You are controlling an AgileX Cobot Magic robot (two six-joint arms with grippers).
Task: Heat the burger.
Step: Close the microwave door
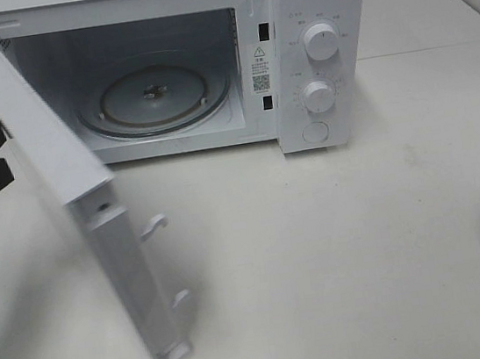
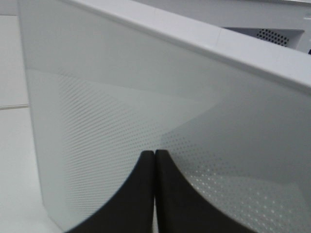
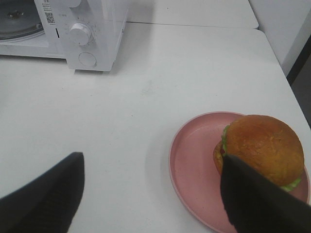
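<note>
1. Microwave (image 1: 306, 11) stands at the back of the worktop (image 1: 337, 246), door (image 1: 53, 169) swung wide toward the left arm's side. Glass turntable (image 1: 154, 98) inside is bare.
2. Burger (image 3: 260, 145) sits on the pink plate (image 3: 194, 165), off to the right of the microwave. In the high view only a sliver of the plate shows, at the right edge; the burger itself is out of that frame.
3. Right end effector (image 3: 160, 194): fingers spread wide, holding nothing. One finger (image 3: 48, 194) is over bare worktop, the other (image 3: 257, 199) overlaps the near side of the burger in the wrist view. Contact cannot be told.
4. Key relation: burger lies just ahead of the right end effector and off toward one finger, not centred in the gap. My read: it needs to shift sideways toward the plate before closing.
5. Burger is round, so no long axis to line up with.
6. Left end effector (image 2: 154, 158): fingers pressed shut, empty, close against the door's outer face.
7. Right arm is clearly the nearer one; the left is well apart, beyond the door.
</note>
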